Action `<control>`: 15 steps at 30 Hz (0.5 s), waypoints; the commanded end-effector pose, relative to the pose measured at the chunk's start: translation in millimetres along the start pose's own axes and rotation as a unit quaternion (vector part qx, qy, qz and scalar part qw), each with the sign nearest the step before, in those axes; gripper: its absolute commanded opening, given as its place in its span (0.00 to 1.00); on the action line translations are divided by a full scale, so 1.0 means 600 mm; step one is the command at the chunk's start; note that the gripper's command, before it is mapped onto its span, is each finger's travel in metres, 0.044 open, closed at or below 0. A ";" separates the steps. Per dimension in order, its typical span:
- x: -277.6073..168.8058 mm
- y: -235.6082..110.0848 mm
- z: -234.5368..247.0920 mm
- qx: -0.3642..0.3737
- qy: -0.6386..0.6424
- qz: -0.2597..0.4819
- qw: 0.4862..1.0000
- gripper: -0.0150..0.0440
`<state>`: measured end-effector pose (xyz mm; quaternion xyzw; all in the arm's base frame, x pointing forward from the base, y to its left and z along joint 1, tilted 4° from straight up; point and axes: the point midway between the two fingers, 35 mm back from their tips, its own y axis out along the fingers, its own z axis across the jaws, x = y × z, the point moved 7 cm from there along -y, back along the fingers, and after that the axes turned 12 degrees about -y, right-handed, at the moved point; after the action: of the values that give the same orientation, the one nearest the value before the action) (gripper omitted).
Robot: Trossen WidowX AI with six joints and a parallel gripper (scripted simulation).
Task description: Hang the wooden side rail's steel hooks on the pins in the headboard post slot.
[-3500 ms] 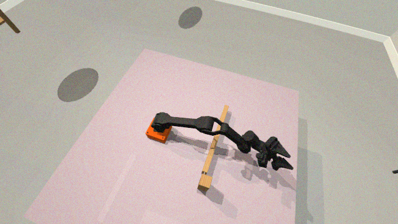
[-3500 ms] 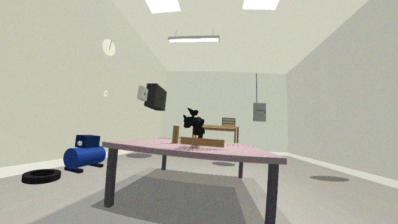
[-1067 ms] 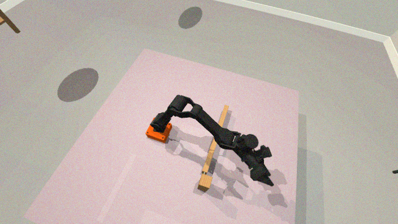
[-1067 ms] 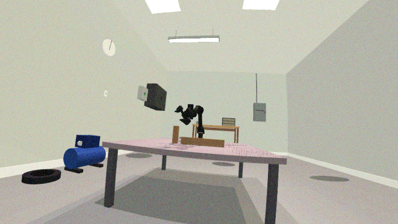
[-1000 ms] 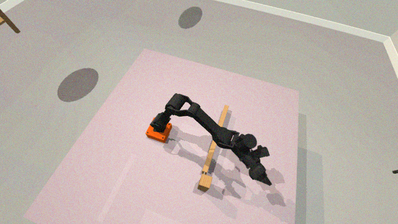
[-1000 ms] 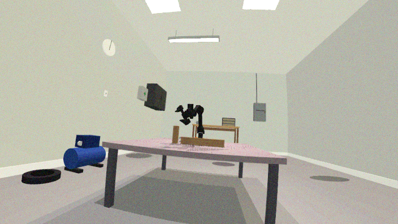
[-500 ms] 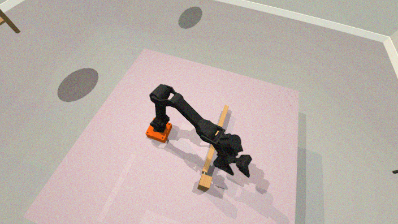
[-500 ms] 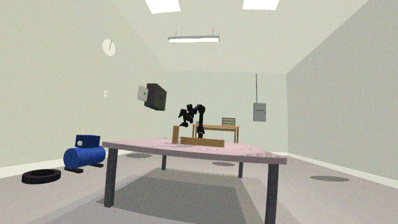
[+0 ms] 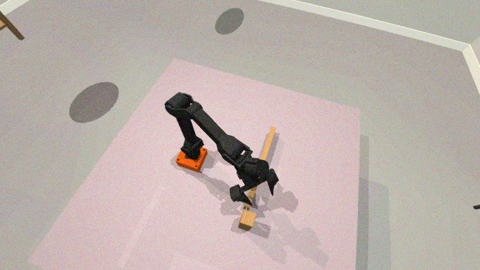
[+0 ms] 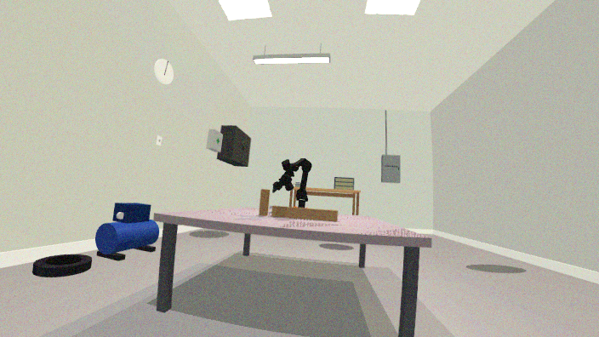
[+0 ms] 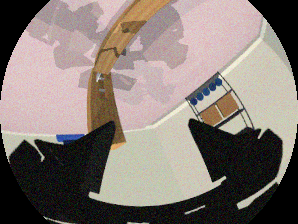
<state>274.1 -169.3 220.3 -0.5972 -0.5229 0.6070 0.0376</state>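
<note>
The wooden side rail (image 9: 266, 144) (image 10: 304, 213) (image 11: 149, 6) lies along the pink table (image 9: 136, 204) (image 10: 298, 233). Its near end is at the upright headboard post (image 9: 247, 219) (image 10: 264, 202). I cannot tell whether the steel hooks sit on the pins. My gripper (image 9: 256, 190) (image 10: 278, 185) (image 11: 153, 123) is open and empty. It hangs above the rail's end near the post, with one finger on each side of the rail in the overhead view. It touches nothing.
The arm's orange base (image 9: 191, 160) stands left of the rail. The table's right edge is well beyond the rail. On the floor by the table are a blue compressor (image 10: 127, 234) and a tyre (image 10: 62, 265). A wooden bench (image 10: 328, 193) stands at the back wall.
</note>
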 end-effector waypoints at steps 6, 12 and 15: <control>0.075 -0.038 0.113 0.039 -0.230 -0.104 0.967 1.00; 0.079 -0.040 0.119 0.041 -0.241 -0.111 0.963 1.00; 0.079 -0.040 0.119 0.041 -0.241 -0.111 0.963 1.00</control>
<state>194.6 -169.0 186.2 -0.3766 -0.5522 0.7438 0.0043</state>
